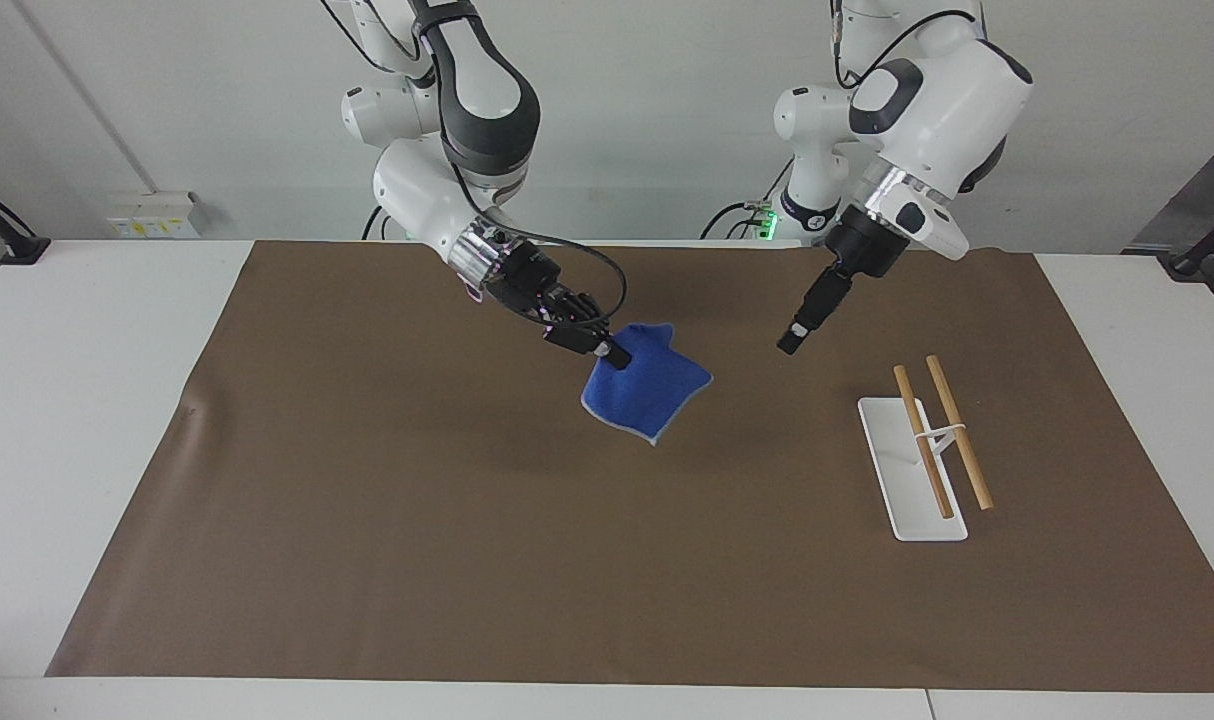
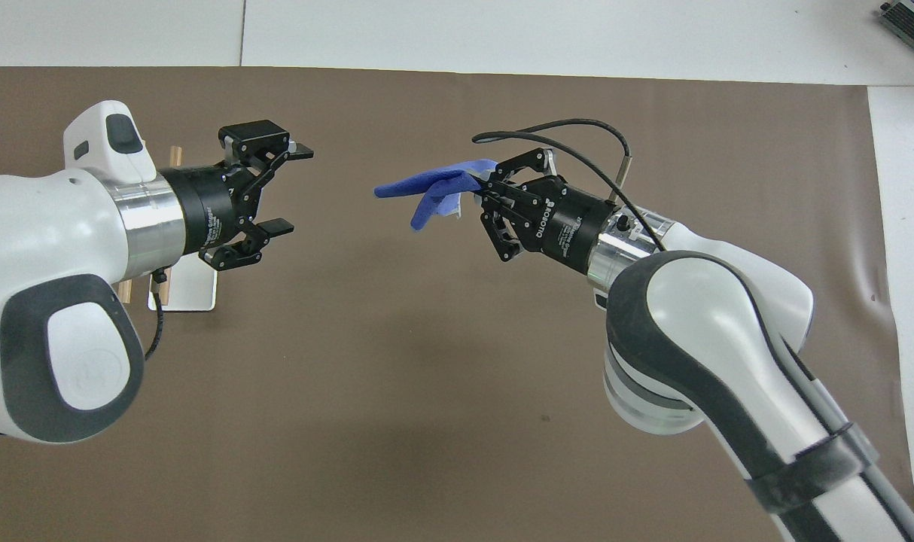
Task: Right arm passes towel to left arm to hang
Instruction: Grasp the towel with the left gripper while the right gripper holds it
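The worktop (image 1: 117, 400) is white, with a big brown mat (image 1: 467, 560) spread over most of it. The right arm (image 2: 698, 331) reaches over the middle of the mat. The left arm (image 2: 58, 248) reaches in toward it from its own end of the worktop.

A white rack (image 1: 912, 470) with two wooden bars stands on the mat toward the left arm's end.

The towel (image 1: 647, 390) is small and blue. It hangs in the air over the middle of the mat, not touching it. The right gripper (image 1: 615, 357) has its fingers pressed together on one corner of the towel.

The left gripper (image 2: 291, 188) has its fingers spread wide. It points at the towel but is apart from it.

The towel is picked up. The pass and the hanging are not yet done.
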`<move>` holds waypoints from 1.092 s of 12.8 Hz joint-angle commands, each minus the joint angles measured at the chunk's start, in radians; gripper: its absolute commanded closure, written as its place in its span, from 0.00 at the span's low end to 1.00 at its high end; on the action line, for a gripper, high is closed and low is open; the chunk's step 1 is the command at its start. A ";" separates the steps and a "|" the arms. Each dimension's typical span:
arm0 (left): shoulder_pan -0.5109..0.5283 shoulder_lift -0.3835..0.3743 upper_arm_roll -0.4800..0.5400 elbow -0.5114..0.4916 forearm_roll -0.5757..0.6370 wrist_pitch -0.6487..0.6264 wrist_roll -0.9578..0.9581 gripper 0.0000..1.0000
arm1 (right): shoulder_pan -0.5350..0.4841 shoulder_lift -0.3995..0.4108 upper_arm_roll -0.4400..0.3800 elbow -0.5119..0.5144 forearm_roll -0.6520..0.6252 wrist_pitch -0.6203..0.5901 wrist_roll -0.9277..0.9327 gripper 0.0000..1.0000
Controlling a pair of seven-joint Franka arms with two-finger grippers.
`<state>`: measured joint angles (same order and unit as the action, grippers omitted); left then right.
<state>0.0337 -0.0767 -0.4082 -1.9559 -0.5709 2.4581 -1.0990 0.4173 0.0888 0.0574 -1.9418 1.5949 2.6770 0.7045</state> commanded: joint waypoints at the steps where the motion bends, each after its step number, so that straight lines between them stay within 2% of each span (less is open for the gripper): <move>1: -0.005 0.018 -0.058 -0.024 -0.026 0.154 -0.188 0.00 | -0.006 -0.001 0.018 0.000 0.062 0.021 0.012 1.00; 6: -0.006 0.127 -0.138 -0.023 -0.026 0.335 -0.232 0.00 | 0.006 -0.001 0.042 0.000 0.109 0.061 0.012 1.00; 9: -0.006 0.149 -0.146 -0.017 -0.026 0.360 -0.229 0.03 | 0.008 -0.001 0.044 0.000 0.109 0.064 0.004 1.00; 11: -0.005 0.150 -0.146 -0.018 -0.024 0.358 -0.219 0.36 | 0.008 -0.001 0.044 0.000 0.109 0.064 0.001 1.00; 13: -0.005 0.149 -0.146 -0.017 -0.024 0.358 -0.217 0.81 | 0.008 -0.001 0.044 0.000 0.108 0.066 -0.002 1.00; 14: -0.003 0.149 -0.146 -0.017 -0.024 0.357 -0.217 0.94 | 0.008 -0.001 0.044 0.000 0.108 0.066 -0.002 1.00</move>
<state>0.0322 0.0726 -0.5514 -1.9726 -0.5757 2.7977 -1.3224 0.4282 0.0891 0.0910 -1.9418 1.6822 2.7202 0.7049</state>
